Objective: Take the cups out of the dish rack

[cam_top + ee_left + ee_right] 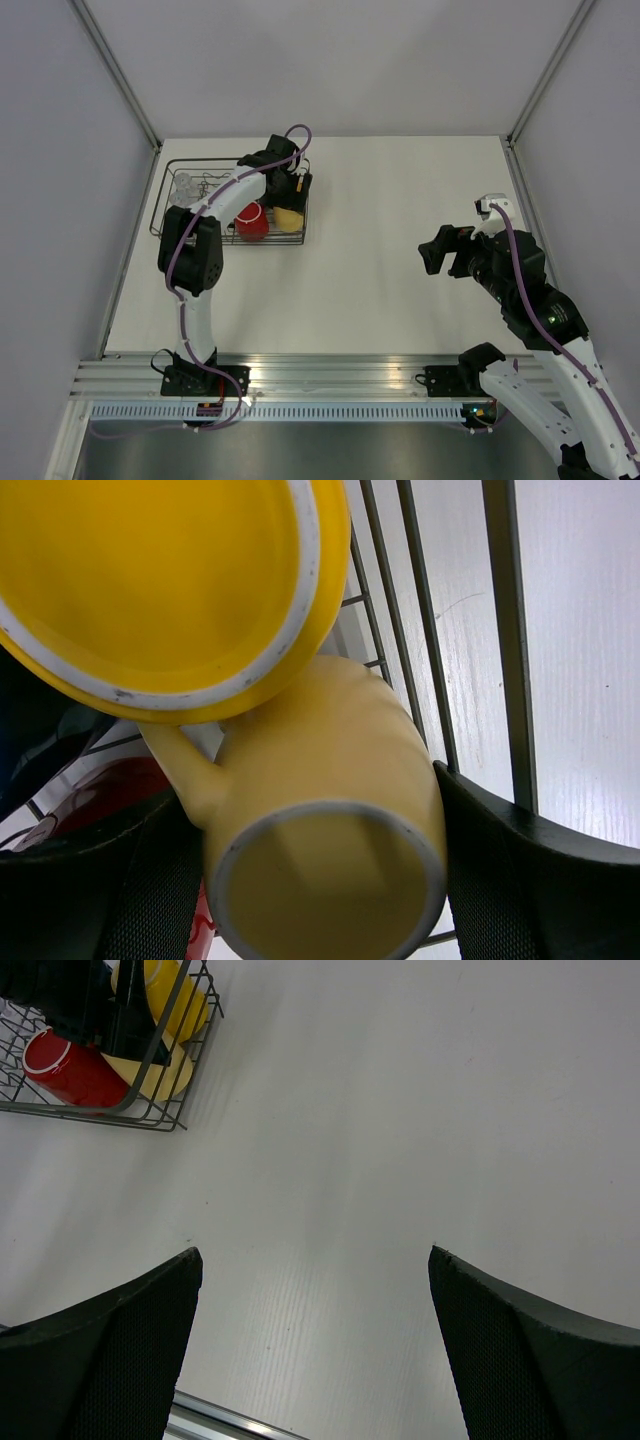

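Left fingers (520, 880) clamp the pale mug (330, 810), lower centre; right fingers (110, 1350) stand wide, empty. Risk: bright yellow mug (150, 580), upper left, leans on it; lifting may topple it.

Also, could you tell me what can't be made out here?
Left wrist view: bright yellow mug cut off by the top edge; red mug mostly behind the left gripper.
Top view: glass tumblers too small to count.
Right wrist view: dish rack cut off top-left.

pale cream mug (330, 780): upside down, dish rack (158, 205) right end | bright yellow mug (150, 570): against it | red mug (251, 222): beside
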